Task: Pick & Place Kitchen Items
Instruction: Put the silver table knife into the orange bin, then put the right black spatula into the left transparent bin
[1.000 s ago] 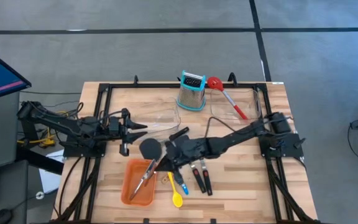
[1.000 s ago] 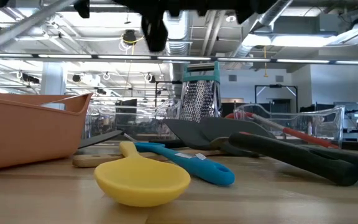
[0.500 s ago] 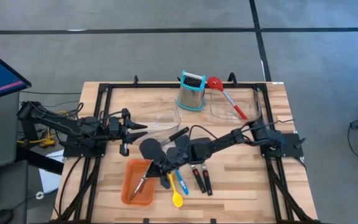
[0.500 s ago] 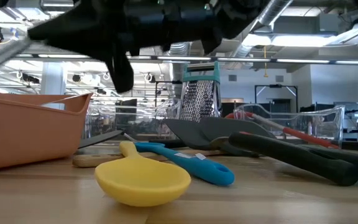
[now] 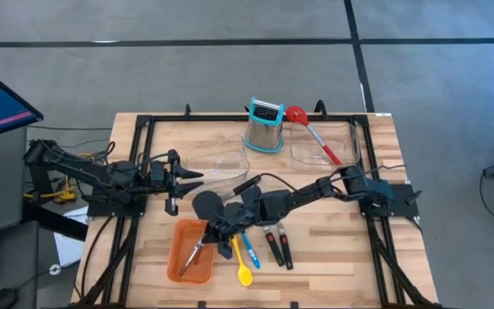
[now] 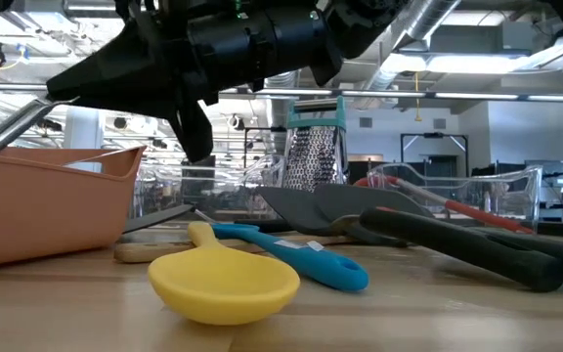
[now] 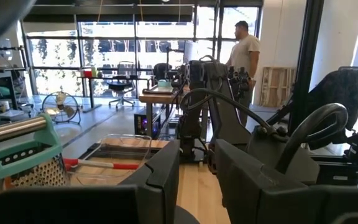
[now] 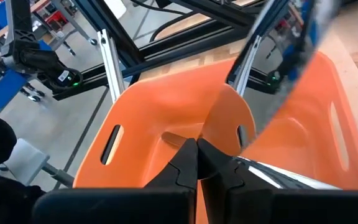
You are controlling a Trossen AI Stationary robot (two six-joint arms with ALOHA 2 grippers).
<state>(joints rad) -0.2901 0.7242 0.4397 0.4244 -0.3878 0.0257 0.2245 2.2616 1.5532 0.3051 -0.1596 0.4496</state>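
High view: right gripper [image 5: 215,230] stretched across to the orange tray [image 5: 180,259], pinching the steel tongs [image 5: 197,251] so their tips drop inside. Left gripper [image 5: 189,178] parked at the left edge, half spread, holding nothing. Yellow spoon [image 5: 244,273], blue spoon [image 5: 251,254] and black tools [image 5: 278,247] waiting on the surface just right of the tray.

Low view: yellow spoon [image 6: 225,284] nearest, blue spoon [image 6: 296,253] behind, tray [image 6: 47,200] left.

Right wrist view: fingers [image 8: 185,163] pressed together over the tray [image 8: 166,118], probably lined up for a drop.
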